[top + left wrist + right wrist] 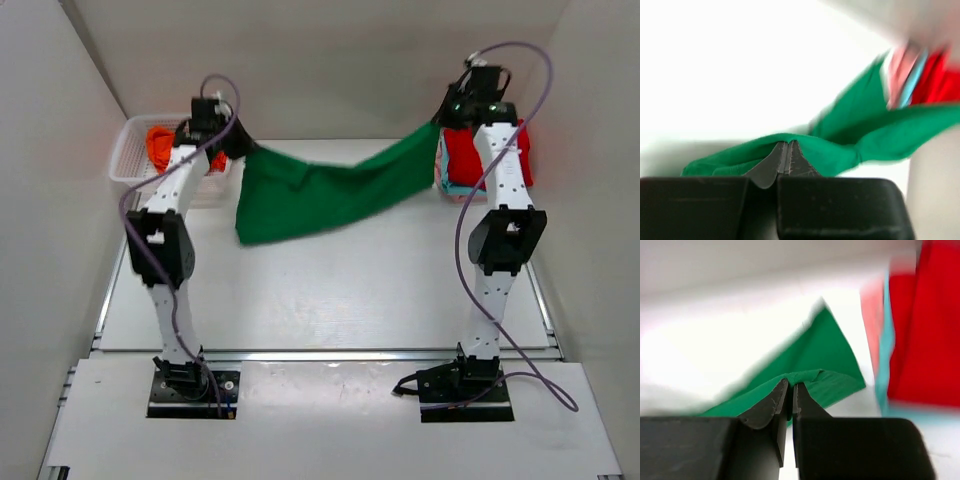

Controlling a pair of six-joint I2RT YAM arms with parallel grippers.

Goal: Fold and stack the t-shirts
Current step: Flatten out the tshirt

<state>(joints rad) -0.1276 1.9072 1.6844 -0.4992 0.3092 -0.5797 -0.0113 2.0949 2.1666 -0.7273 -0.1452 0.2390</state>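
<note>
A bright green t-shirt (320, 195) hangs stretched between my two arms above the far half of the table. My left gripper (243, 148) is shut on its left edge (790, 145), beside the basket. My right gripper (440, 125) is shut on its right corner (805, 375), near the far right. A stack of t-shirts (462, 160) with red on top and pink and light blue edges sits under the right arm; it shows blurred in the left wrist view (935, 75) and in the right wrist view (925, 330). An orange t-shirt (160, 145) lies in the basket.
A white mesh basket (128, 158) stands at the far left, behind the left arm. White walls close in the table on the left, back and right. The table's near edge (330, 353) runs in front of both arm bases.
</note>
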